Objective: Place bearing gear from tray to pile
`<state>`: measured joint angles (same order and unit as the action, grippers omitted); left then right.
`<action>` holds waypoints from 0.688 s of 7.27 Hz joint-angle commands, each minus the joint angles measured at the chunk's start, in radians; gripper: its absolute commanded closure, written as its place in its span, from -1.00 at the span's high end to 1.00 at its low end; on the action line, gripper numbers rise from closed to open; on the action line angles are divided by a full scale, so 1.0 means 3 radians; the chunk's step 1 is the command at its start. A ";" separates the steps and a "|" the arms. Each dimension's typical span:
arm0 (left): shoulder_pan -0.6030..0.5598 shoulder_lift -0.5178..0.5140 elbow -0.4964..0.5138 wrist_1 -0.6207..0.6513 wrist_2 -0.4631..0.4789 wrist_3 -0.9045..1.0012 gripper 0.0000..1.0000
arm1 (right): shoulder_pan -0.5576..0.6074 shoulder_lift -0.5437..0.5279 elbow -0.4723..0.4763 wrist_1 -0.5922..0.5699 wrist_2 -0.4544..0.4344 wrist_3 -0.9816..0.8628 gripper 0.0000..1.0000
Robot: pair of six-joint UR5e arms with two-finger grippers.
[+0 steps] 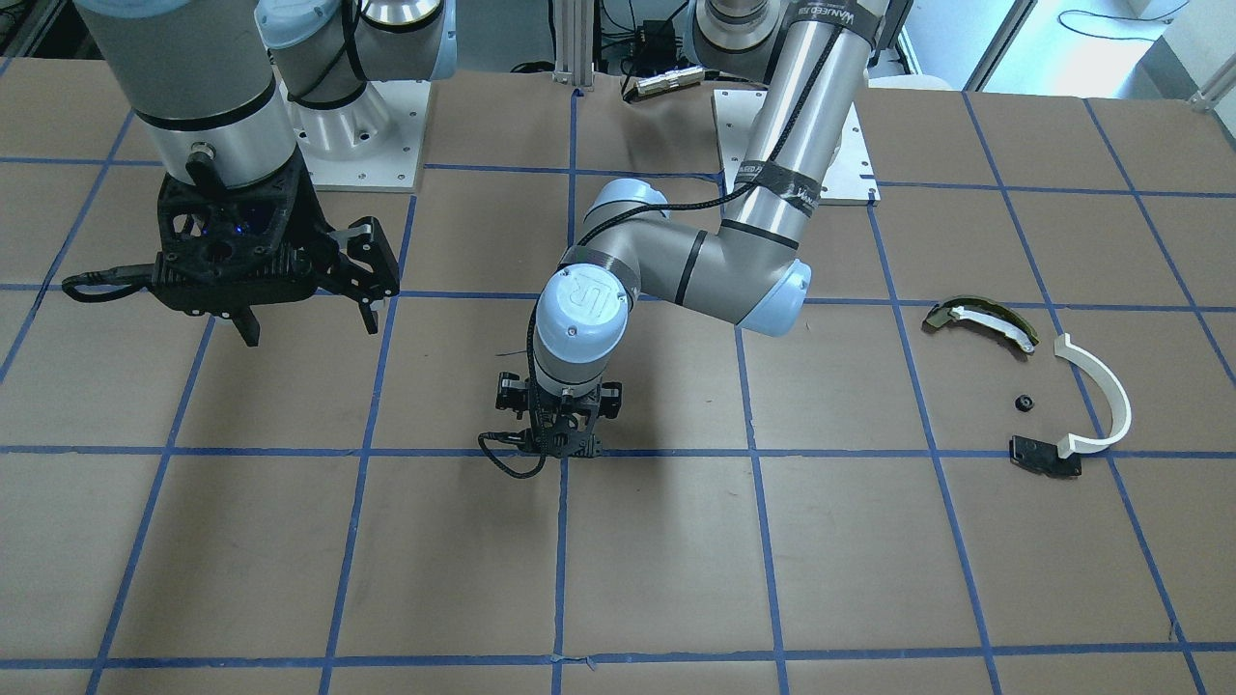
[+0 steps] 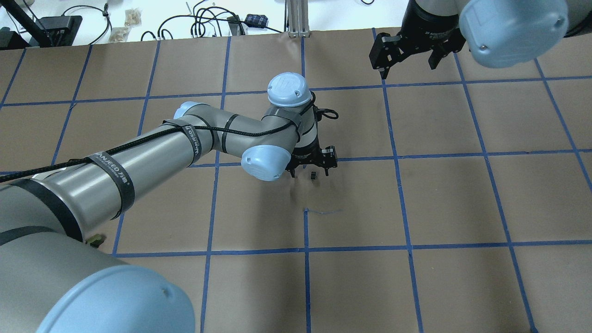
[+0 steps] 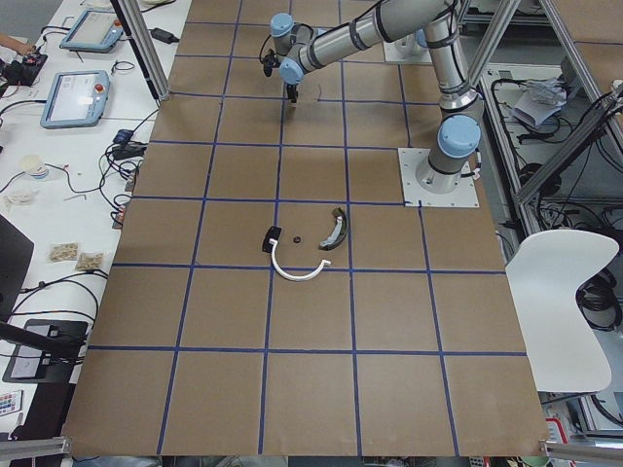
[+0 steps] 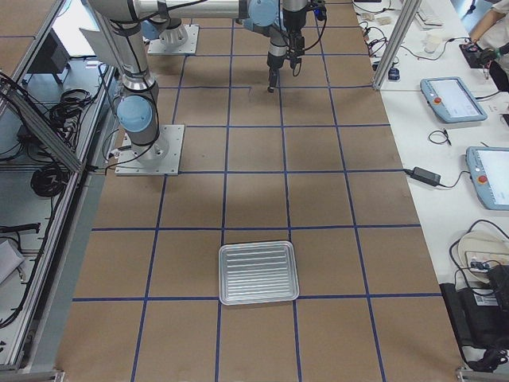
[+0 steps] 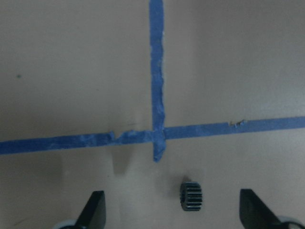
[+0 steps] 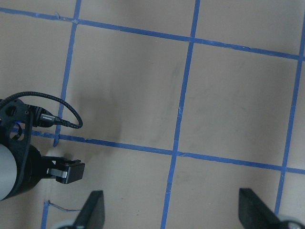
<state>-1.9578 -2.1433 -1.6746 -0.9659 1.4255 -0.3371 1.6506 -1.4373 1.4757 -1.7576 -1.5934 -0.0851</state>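
Observation:
A small black bearing gear (image 5: 191,195) lies on the brown paper near a blue tape crossing, between the spread fingertips of my left gripper (image 5: 174,212), which is open and touches nothing. The gear also shows in the overhead view (image 2: 313,175), just below the left gripper (image 2: 311,167). The pile lies far off on my left: a white half-ring arc (image 1: 1101,396), a flat black bracket (image 1: 1043,456), an olive-and-white curved piece (image 1: 980,319) and a small black part (image 1: 1025,402). The tray (image 4: 258,273) looks empty. My right gripper (image 1: 309,323) hangs open and empty above the table.
The table is covered in brown paper with a blue tape grid (image 2: 397,157). The left arm's elbow and forearm (image 1: 715,261) stretch over the table's middle. The left wrist camera's cable (image 1: 502,458) loops beside the left gripper. Monitors and cables lie beyond the far edge (image 2: 199,23).

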 commanded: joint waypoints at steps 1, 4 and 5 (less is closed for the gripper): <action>-0.0009 -0.0014 -0.0002 -0.0007 0.0004 0.0004 -0.57 | 0.0000 0.0015 -0.0036 -0.0016 0.0009 0.0433 1.00; -0.0009 0.0072 0.0044 -0.0002 0.0029 0.0039 -1.00 | 0.0000 0.0031 -0.0036 -0.0001 -0.0032 0.0539 1.00; 0.0032 0.0133 0.0070 -0.0047 0.0054 0.0095 -1.00 | 0.0000 0.0031 -0.0036 -0.0001 -0.0027 0.0468 1.00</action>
<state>-1.9579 -2.1246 -1.6630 -0.9689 1.4345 -0.3252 1.6506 -1.4289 1.4656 -1.7591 -1.6014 0.0704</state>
